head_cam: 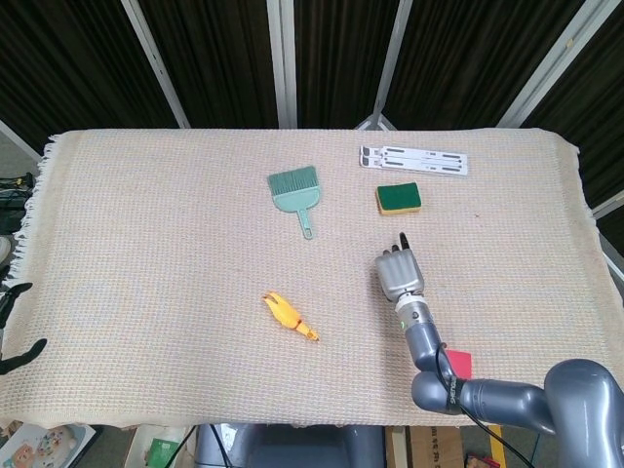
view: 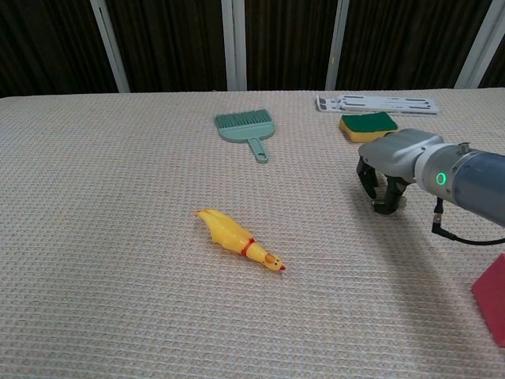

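At the far left edge of the head view, dark fingertips of the left hand [head_cam: 18,327] poke in beside the fringe of the woven cloth [head_cam: 146,244]; so little shows that I cannot tell whether that hand is spread or clenched, and the chest view does not show it at all.

Moving right, a yellow rubber chicken [view: 237,239] lies flat on the cloth, its pointed tail toward the far left and its red-collared head toward the near right. It lies alone, well apart from everything else. Beyond it, toward the back of the table, a green dustpan brush [view: 248,130] lies with its bristles away from the robot and its handle pointing back toward it.

Further right, the right hand [view: 385,175] hangs low over the cloth at the end of a grey forearm that comes in from the right edge of the chest view, a green light glowing on its wrist. The palm faces down, and the dark fingers [view: 367,180] are curled under, their tips at or just above the weave. They are closing around a small, pale or clear thing on the cloth.

Just behind that hand sits a sponge [view: 367,125], green on top and yellow below. Behind the sponge, a flat white folding stand [view: 377,103] lies near the back edge. At the near right edge, a red card [view: 494,304] shows partly.
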